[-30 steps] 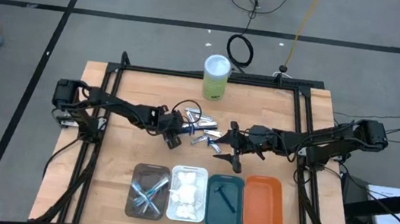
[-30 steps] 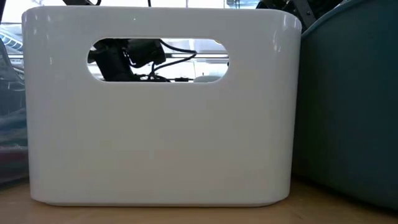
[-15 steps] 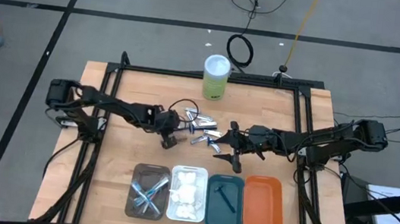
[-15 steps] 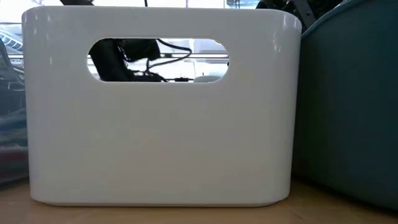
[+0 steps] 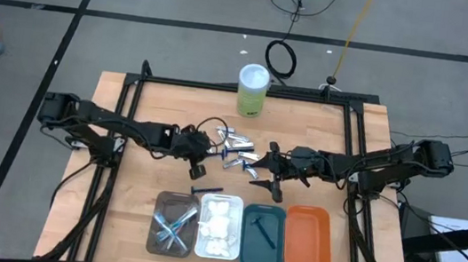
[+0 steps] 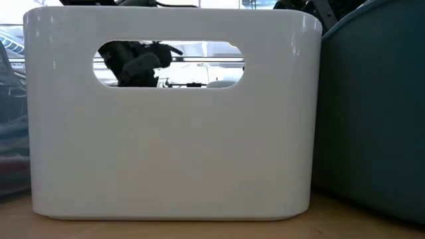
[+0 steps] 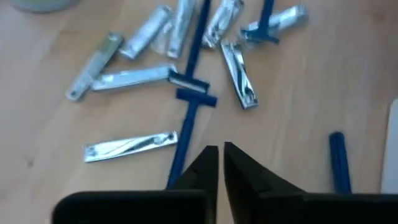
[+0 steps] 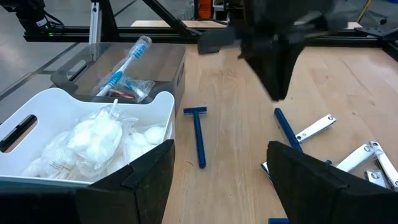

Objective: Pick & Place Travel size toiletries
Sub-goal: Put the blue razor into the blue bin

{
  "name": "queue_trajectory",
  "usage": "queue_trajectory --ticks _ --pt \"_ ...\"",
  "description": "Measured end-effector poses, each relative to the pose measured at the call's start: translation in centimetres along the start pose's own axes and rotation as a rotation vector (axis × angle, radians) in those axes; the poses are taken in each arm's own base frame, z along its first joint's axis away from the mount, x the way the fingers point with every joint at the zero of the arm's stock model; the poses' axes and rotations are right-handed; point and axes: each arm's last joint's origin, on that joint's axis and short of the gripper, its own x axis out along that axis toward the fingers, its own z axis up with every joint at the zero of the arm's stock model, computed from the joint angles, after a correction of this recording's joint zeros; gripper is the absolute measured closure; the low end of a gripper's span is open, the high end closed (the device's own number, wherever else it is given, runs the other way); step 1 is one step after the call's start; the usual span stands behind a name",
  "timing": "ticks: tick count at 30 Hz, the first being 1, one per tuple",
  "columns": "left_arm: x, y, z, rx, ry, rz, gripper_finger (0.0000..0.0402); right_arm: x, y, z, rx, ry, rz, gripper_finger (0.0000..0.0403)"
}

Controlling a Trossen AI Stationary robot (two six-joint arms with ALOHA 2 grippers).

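A robotics lab, by the look of it: a pale wooden worktop (image 5: 156, 108) ringed by a black metal frame (image 5: 136, 92) stands on grey carpet tiles (image 5: 40, 36) crossed by dark tape lines, with loose black cables (image 5: 280, 58) and a yellow cord (image 5: 350, 33) trailing behind.

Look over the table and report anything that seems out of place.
One dark blue razor lies alone on the bare wood, just behind the brown tray and white tray, apart from the pile of loose toiletries and not in the teal tray, where another razor already lies.
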Motion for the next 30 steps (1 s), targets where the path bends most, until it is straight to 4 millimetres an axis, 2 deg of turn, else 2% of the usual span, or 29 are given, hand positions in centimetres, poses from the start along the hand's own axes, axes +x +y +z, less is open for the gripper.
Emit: queue_trajectory --ticks 11,14,17,20,23,26,30 --pt "4.7 1.1 -2.2 0.034 0.197 0.076 0.0203 0.0 0.0 0.0 0.000 0.000 0.000 0.0161" --pt "5.6 1.6 -2.4 0.021 0.217 0.081 0.0177 0.0 0.0 0.0 0.000 0.000 0.000 0.0161" --pt "6.2 1.9 -2.6 0.037 0.248 0.046 0.0169 0.0 0.0 0.0 0.001 0.000 0.000 0.0161" --pt "6.5 2.0 -2.8 0.042 0.265 0.005 0.0180 0.0 0.0 0.0 0.001 0.000 0.000 0.0161" --pt "6.6 2.0 -2.8 0.051 0.272 -0.031 0.0216 0.0 0.0 0.0 0.001 0.002 0.000 0.0161" --pt "6.5 2.0 -2.8 0.054 0.274 -0.045 0.0273 0.0 0.0 0.0 0.001 0.002 0.000 0.0161" --pt "6.5 1.9 -2.8 0.062 0.279 -0.053 0.0369 0.0 0.0 0.0 0.001 0.003 0.000 0.0161"
